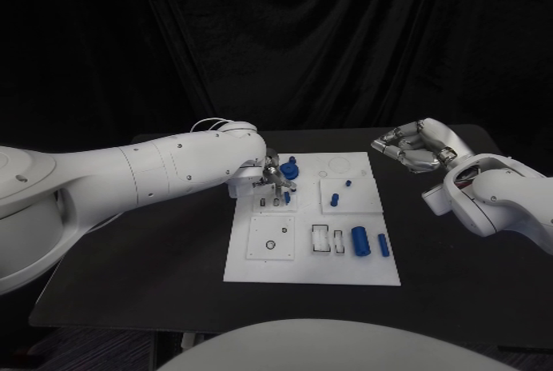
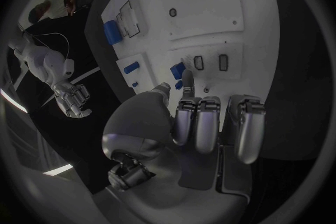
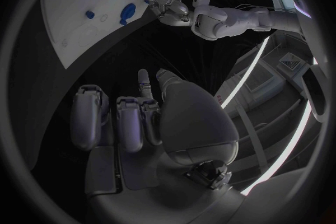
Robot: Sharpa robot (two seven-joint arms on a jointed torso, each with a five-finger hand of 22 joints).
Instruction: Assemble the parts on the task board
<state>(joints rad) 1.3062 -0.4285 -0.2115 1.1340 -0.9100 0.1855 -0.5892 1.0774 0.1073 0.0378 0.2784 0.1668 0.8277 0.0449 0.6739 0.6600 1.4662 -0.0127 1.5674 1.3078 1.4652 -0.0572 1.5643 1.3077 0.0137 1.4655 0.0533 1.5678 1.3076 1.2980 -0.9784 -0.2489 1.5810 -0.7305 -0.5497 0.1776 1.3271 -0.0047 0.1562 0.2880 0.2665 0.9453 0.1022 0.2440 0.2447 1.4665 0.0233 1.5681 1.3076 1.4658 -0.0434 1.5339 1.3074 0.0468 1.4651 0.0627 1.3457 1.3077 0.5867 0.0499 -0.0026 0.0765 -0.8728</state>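
Black table (image 1: 138, 251), dark curtain behind; white board (image 1: 276, 263) at frame centre.
Left hand (image 1: 270, 177) at board's upper left, fingertips on small blue part (image 1: 287, 197), grip unclear. Right hand (image 1: 416, 145) curled, empty, upper right off board.

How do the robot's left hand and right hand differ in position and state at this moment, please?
The left hand works low over the task board, fingertips at a small blue part; the right hand hovers off the board, beyond its right edge. Left fingers reach down; right fingers curl in, holding nothing. Both are silver.
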